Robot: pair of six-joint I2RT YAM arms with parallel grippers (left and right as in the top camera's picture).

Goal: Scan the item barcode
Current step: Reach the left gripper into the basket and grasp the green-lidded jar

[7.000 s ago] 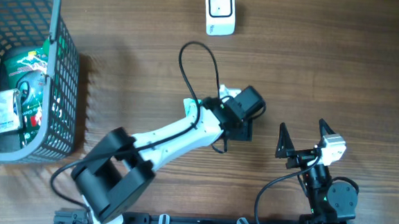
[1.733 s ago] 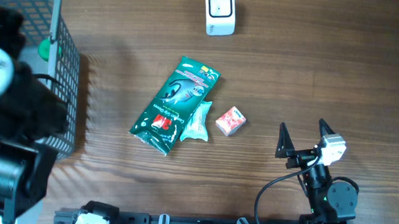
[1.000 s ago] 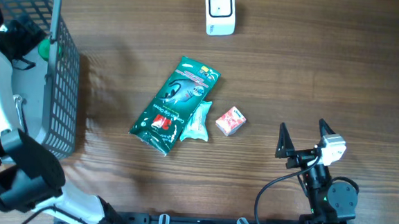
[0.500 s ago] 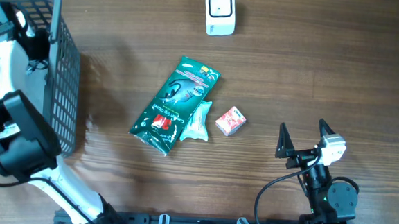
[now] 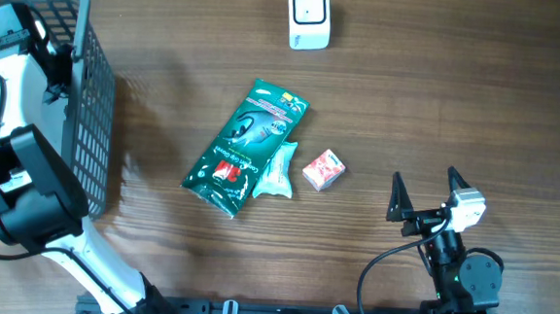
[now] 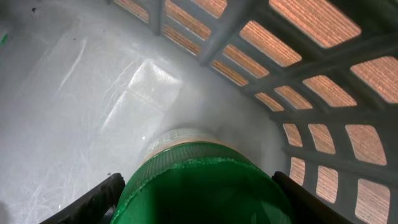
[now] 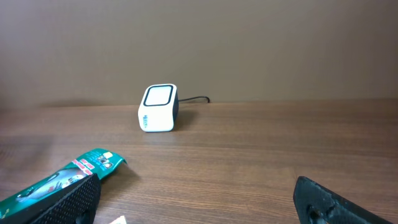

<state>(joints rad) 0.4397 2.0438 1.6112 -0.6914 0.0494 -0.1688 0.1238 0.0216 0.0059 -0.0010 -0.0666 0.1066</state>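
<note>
Mesh walls of the grey basket at the far left of the surface enclosed the left fingers, which hung low inside it, near its pale floor. Between them stood a green-capped container, its round lid filling almost the whole gap, with one finger close against each side. Whether they were pressing on the lid or only flanking it could not be told from the wrist view. Out on the wood lay a green packet set at a slant, a small pale pouch touching its lower right edge, and a little red box just beside the pouch. The white scanner sat at the far edge of the surface, well apart from all of them. The right fingers were spread wide near the front right, grasping nothing, pointed toward the scanner.
</note>
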